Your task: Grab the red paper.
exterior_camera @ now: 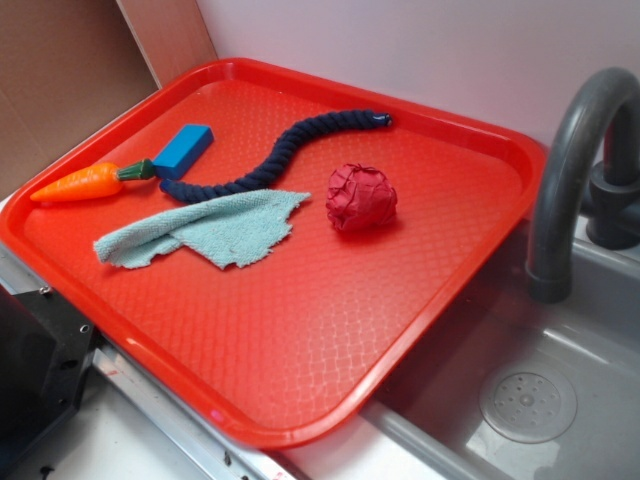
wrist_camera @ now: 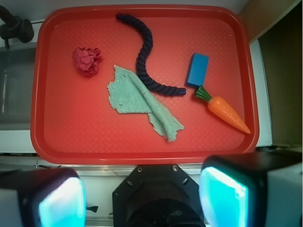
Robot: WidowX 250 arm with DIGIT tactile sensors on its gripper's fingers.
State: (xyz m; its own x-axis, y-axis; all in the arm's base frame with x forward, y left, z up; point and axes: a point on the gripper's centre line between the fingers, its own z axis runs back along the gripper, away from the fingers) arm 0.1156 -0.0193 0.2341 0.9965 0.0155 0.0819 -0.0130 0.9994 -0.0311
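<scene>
In the wrist view the gripper point(wrist_camera: 142, 196) is cut off at six o'clock, its fingers point(wrist_camera: 222, 196) blurred. The cloth point(wrist_camera: 139, 99) touches the rope point(wrist_camera: 147, 56). In the exterior view the faucet point(exterior_camera: 570, 170) runs off at three o'clock.

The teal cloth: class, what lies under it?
Only the red tray and the rope show around the teal cloth. The rope touches its upper edge but is not clearly tucked beneath. Anything flat under its folds would be hidden.
</scene>
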